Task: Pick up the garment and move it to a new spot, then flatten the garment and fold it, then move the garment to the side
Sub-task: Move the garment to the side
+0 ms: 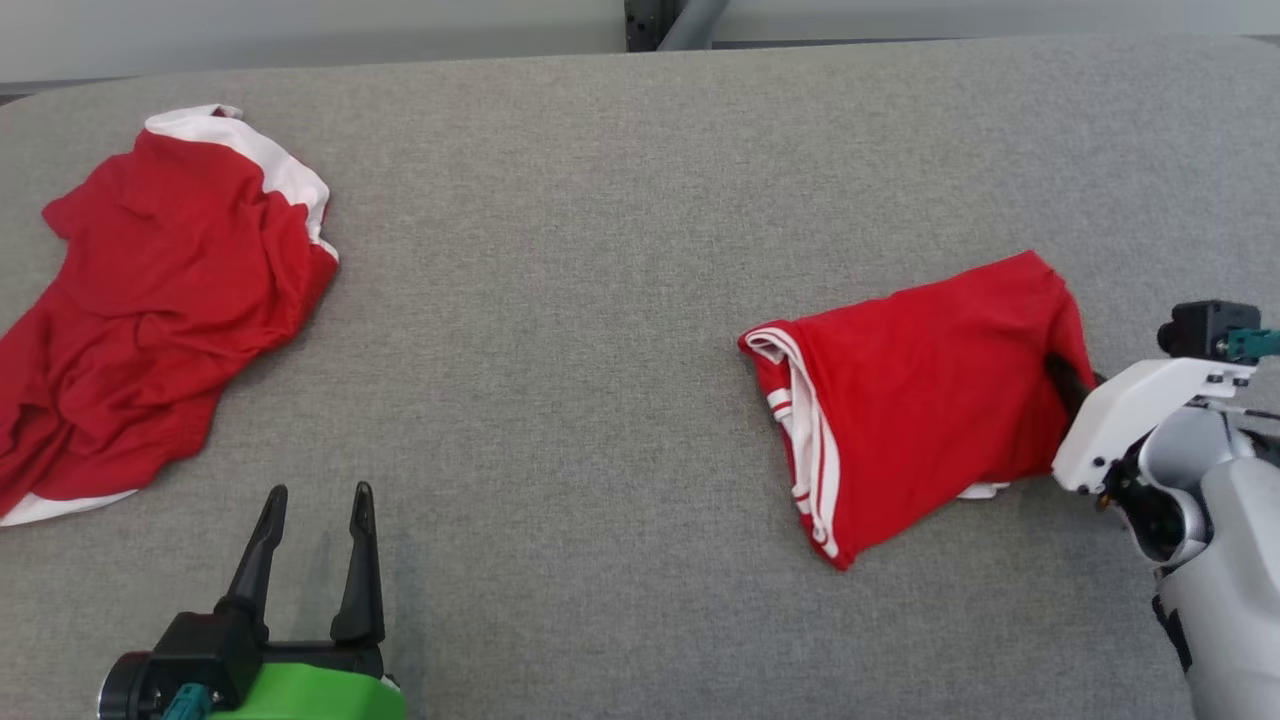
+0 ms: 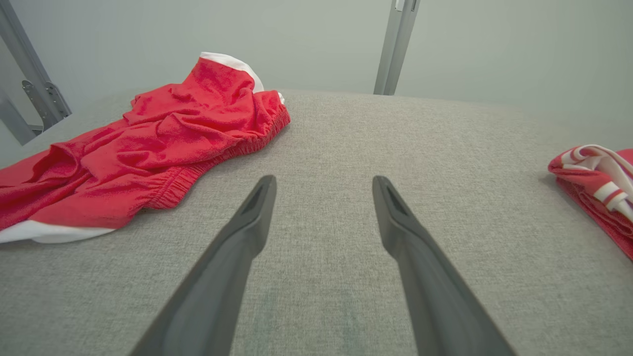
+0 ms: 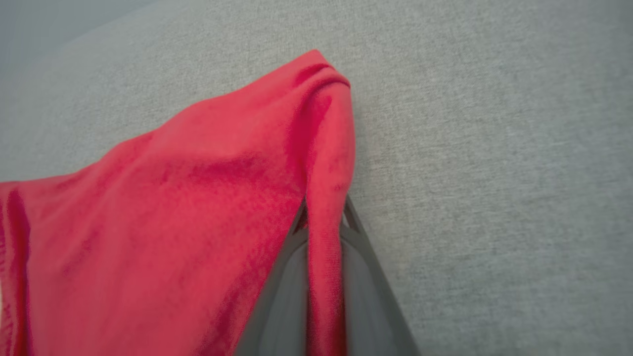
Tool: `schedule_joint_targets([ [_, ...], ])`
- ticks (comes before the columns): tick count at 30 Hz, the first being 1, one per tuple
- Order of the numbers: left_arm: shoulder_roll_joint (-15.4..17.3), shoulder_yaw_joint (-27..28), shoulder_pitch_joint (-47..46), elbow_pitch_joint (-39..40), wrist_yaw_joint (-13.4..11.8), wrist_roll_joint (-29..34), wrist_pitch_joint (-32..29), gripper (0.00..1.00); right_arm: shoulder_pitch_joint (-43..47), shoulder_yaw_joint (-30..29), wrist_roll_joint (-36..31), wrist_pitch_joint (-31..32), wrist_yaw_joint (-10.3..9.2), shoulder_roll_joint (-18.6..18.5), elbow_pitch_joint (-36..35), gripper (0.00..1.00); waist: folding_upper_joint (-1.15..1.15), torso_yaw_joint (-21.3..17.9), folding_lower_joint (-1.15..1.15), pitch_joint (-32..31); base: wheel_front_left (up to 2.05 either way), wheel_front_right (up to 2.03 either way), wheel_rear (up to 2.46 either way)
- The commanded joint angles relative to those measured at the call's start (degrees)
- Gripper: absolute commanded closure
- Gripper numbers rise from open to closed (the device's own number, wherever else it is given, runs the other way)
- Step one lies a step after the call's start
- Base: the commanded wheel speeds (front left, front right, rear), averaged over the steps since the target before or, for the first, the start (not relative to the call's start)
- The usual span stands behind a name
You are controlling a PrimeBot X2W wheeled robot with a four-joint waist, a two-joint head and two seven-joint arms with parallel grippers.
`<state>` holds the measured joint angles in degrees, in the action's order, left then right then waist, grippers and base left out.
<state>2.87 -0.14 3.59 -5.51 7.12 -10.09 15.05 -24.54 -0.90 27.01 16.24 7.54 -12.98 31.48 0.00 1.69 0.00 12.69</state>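
Garment (image 1: 920, 400) right edge pinched in right claw (image 3: 324, 213).

It looks like a test lab: grey cloth-covered table (image 1: 640, 200), metal frame posts (image 2: 395, 44) (plain pale wall (image 2: 494, 49)).

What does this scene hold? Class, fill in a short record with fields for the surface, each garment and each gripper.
surface: grey fabric table
striped garment: red with white stripes, lying on the robot's right, one edge pinched
crumpled garment: red and white, loose heap on the robot's left, untouched
left gripper: open, holding nothing
right gripper: shut on the striped garment's edge
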Motion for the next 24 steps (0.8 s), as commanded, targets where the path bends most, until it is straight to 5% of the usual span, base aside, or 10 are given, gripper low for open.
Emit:
schedule_joint_targets([
  [1,0.1,0.3,-1.5,0.6,0.3,0.6,0.1,0.00,-1.4,-0.8,-0.8,0.2,-0.09,-1.4,0.0,1.00,0.00,-2.4,0.00,2.8,0.00,0.00,0.00],
  [10,2.7,-0.6,-5.8,2.6,0.4,1.4,0.1,0.00,-6.2,-11.4,-9.6,0.2,-0.09,-11.9,1.3,1.00,0.00,-4.9,0.00,10.0,0.00,0.00,0.00],
  [22,5.0,-0.9,-7.1,3.7,0.5,0.7,0.2,0.00,-13.4,-31.1,-25.0,-3.4,-0.10,-10.9,5.7,1.00,0.00,-4.0,0.00,13.9,0.00,0.00,0.00],
  [23,5.0,-0.9,-6.9,3.6,0.5,0.7,0.2,0.00,-13.5,-32.2,-26.4,-3.8,-0.10,-10.4,5.9,0.91,0.00,-4.0,0.00,13.8,0.00,0.00,0.00],
  [24,4.9,-1.0,-6.7,3.5,0.5,0.8,0.2,0.00,-13.6,-33.1,-27.7,-4.3,-0.10,-9.8,6.0,0.42,0.00,-4.0,0.00,13.7,0.00,0.00,0.00],
])
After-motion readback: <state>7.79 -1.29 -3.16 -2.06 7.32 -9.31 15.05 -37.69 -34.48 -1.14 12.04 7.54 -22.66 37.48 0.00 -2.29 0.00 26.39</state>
